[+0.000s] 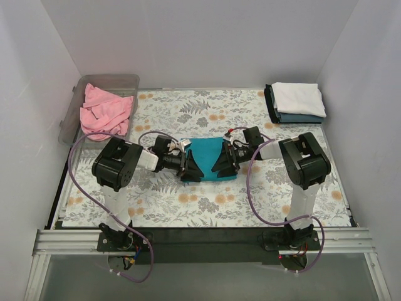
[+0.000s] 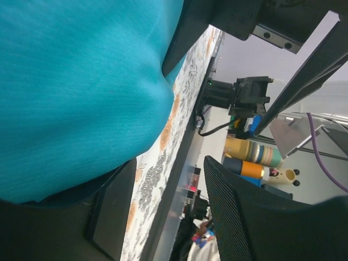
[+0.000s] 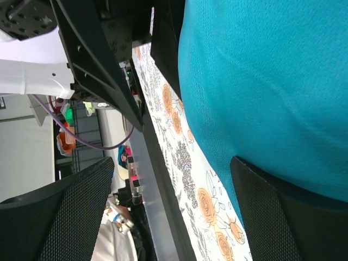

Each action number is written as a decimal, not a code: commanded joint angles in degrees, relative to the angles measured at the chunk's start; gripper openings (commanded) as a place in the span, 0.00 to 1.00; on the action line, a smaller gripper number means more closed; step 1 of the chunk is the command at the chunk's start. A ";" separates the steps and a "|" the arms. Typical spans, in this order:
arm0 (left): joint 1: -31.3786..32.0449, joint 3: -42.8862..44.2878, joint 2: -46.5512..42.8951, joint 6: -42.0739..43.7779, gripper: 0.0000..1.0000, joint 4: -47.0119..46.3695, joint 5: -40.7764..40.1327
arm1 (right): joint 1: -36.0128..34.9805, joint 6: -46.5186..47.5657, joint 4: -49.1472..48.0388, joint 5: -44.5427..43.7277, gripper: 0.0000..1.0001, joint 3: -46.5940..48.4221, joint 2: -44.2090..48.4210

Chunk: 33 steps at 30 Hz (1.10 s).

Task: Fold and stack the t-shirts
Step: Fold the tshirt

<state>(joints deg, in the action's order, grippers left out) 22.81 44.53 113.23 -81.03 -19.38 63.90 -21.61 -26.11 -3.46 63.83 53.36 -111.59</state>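
A folded teal t-shirt (image 1: 207, 157) lies flat at the middle of the floral table cloth (image 1: 188, 204). My left gripper (image 1: 191, 170) sits low at its left front corner and my right gripper (image 1: 223, 164) at its right front corner, the two facing each other. In the left wrist view the left gripper (image 2: 168, 163) is open, one finger (image 2: 111, 206) lying against the teal t-shirt's (image 2: 76, 92) edge. The right gripper (image 3: 173, 163) is wide open, one finger (image 3: 283, 212) at the teal t-shirt's (image 3: 266, 81) edge. Nothing lies between either pair of jaws.
A crumpled pink t-shirt (image 1: 105, 111) fills the clear plastic bin (image 1: 109, 81) at the back left. At the back right a folded white t-shirt (image 1: 297, 97) lies on a dark grey-blue one (image 1: 301, 117). White walls enclose the table.
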 commanded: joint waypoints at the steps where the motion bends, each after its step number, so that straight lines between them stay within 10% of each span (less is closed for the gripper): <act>1: -3.20 1.25 1.47 7.54 0.53 10.13 -5.72 | 0.34 3.69 0.83 -6.00 0.95 -1.77 -1.01; 11: -5.40 -0.07 -13.11 19.77 0.55 21.55 -2.91 | 1.65 16.16 12.59 -4.51 0.90 -1.08 10.59; 17: -4.80 -0.76 -22.17 6.73 0.56 11.08 -1.06 | 1.57 10.30 9.71 -3.37 0.91 4.27 16.05; 27: 3.74 -0.15 -9.10 -11.48 0.45 -4.69 -7.38 | 1.83 -4.12 -0.31 -3.10 0.79 5.17 8.86; 33: 3.74 1.43 1.98 -12.13 0.34 0.91 -13.53 | 1.92 -5.27 -1.37 -6.00 0.54 3.77 3.05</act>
<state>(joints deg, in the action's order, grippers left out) 26.96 44.77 113.03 -91.15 -21.52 55.57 -19.92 -29.43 -2.92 59.16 57.76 -106.63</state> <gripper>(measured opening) 0.357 0.577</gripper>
